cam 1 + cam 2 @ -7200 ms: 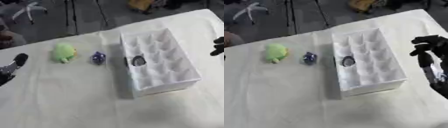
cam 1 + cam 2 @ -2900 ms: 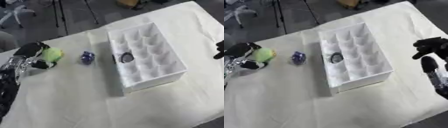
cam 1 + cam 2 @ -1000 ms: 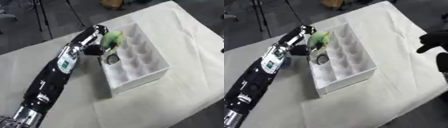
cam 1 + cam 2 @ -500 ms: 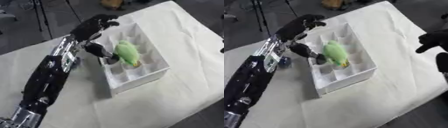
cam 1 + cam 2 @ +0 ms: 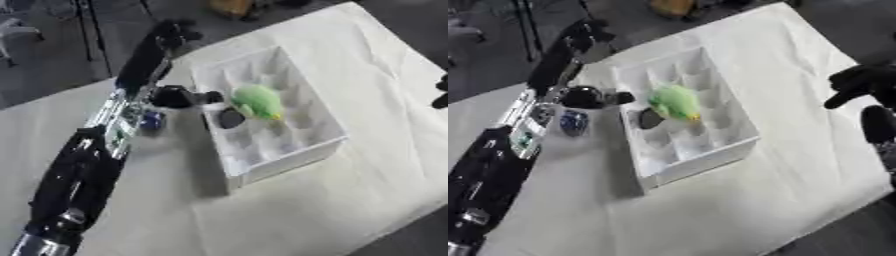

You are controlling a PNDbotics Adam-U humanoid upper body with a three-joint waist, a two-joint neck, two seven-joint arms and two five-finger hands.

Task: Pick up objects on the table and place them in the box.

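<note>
Green toy lies in the white box.
My left hand hangs empty, fingers relaxed; right hand fingers open, beside the table.

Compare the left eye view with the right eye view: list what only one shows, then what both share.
Only the left eye view: nothing of note; the right hand is just a dark sliver at its right edge. Only the right eye view: the right hand's fingers and thumb, hovering off the table's right side. Both share the white compartment box, the green plush toy lying on its dividers, a dark object in a cell, the small blue object on the cloth, and the left hand at the box's left edge.
</note>
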